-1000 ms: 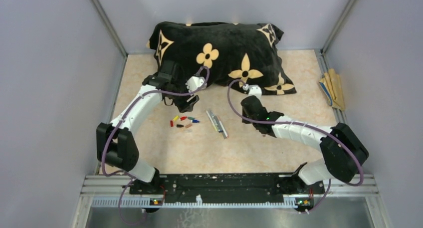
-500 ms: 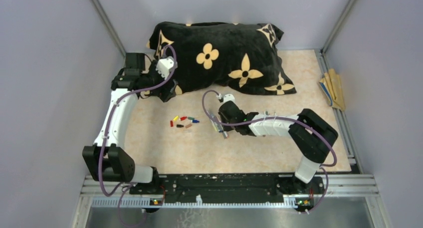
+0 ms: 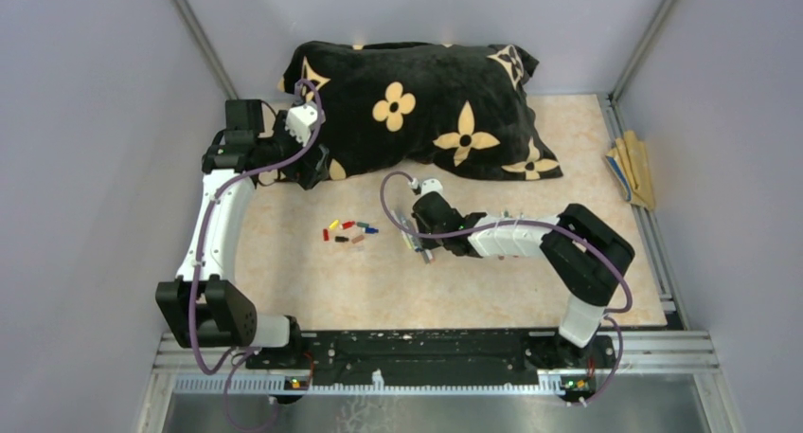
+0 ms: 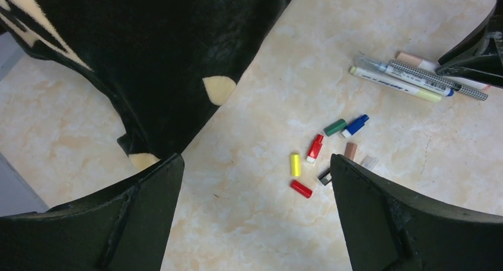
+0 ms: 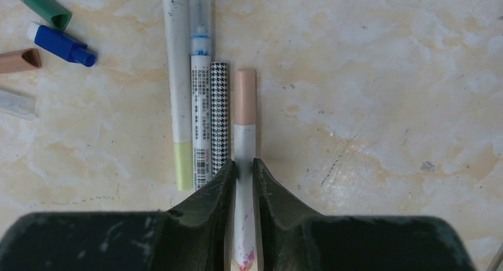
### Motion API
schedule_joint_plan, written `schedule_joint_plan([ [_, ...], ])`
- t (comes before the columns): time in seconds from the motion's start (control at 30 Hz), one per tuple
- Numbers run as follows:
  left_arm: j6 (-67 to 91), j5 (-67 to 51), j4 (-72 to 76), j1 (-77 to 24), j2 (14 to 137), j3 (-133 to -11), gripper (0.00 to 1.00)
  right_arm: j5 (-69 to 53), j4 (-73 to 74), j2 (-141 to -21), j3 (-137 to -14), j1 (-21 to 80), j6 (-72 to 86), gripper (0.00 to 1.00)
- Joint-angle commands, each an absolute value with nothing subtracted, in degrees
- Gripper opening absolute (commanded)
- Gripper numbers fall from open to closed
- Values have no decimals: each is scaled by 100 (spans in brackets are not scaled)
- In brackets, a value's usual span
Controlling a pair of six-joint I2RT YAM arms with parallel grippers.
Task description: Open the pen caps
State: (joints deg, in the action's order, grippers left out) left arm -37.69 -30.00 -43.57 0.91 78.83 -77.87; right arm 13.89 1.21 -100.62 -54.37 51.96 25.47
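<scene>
On the table [image 5: 385, 105] | right hand [image 5: 244, 165] clamps peach-capped pen [image 5: 244, 134] | left hand [image 4: 256, 161] spread wide

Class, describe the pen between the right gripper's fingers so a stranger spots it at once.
Start at the black flowered cushion; before it on the table lie four pens side by side. The right gripper holds the end pen, farthest from the loose caps. It alone has a peach cap.

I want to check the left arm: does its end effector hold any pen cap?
No, the left end effector stands wide open and empty, and the loose pen caps lie on the table.
</scene>
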Motion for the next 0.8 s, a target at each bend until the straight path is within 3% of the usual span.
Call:
schedule_joint_plan([
  [0.0,-3794,-3430,-4442,120,7776,-7794,99,1677,-9,-10050,-5323,5247,2474,15],
  [0.2,-3817,-3810,-4483,123,7740,-7716,99,1915,172,-10073,-5211,5249,2365,15],
  [0.47,-3877,-4012,-4569,121,7724,-7767,99,2106,119,-9997,-4830,5256,2386,24],
  [0.57,-3956,-4145,-4638,121,7752,-7823,99,2151,143,-9842,-4790,5255,2417,16],
  [0.67,-4231,-4431,-4821,112,7769,-7778,99,2177,242,-9478,-4856,5248,2419,1],
  [0.77,-4943,-4807,-5075,110,7726,-7448,99,1885,318,-8945,-4973,5154,2382,0],
])
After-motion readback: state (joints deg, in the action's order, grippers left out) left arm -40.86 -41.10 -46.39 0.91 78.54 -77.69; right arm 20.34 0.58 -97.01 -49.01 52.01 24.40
